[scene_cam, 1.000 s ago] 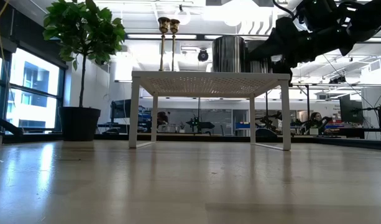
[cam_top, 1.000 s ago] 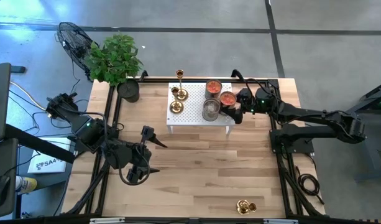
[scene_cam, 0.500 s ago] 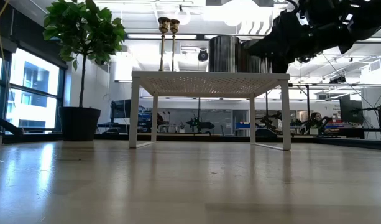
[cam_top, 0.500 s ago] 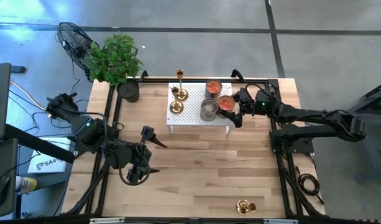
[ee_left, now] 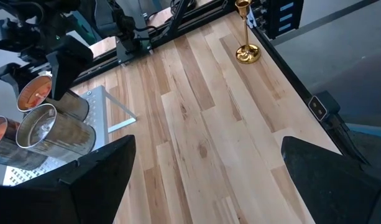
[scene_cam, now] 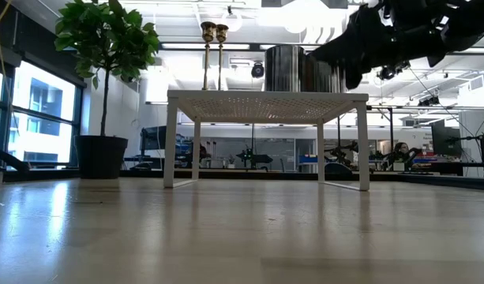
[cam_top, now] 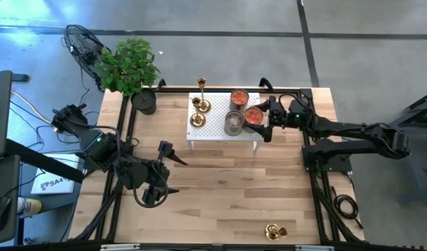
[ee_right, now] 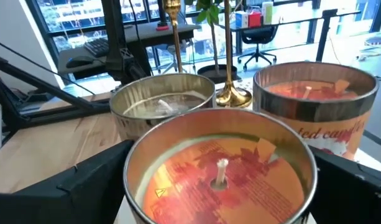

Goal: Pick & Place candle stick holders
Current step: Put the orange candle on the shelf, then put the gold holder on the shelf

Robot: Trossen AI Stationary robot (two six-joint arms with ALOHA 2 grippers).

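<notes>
A pale wooden worktop (cam_top: 220, 188) with a black frame is seen from above. Near its far edge, about midway along, stands a small white perforated metal stand (cam_top: 223, 129) on four legs.

On the stand's left half are two shiny gold-brass candle stick holders (cam_top: 199, 108) with round flared bases and thin stems: one farther back and one nearer the stand's front edge. From table height, two tall gold stems (scene_cam: 211, 47) rise above the stand's left part. A third gold-brass holder (cam_top: 274, 231) is by itself near the worktop's front edge, toward the right corner; the left wrist camera shows it upright (ee_left: 245, 34).

On the stand's right half sit three round metal tins holding candles: two orange-red candles (cam_top: 253, 115) and one silver tin with pale wax (cam_top: 233, 123).

The right claw (cam_top: 263, 118) reaches in from the worktop's right side, its fingers spread wide on either side of the nearer orange-red candle tin (ee_right: 220, 171). Whether the fingers touch the tin cannot be told.

The left claw (cam_top: 169, 174) waits over the worktop's left part, fingers spread, holding nothing.

A green leafy plant in a dark pot (cam_top: 133, 73) stands at the far left corner.
</notes>
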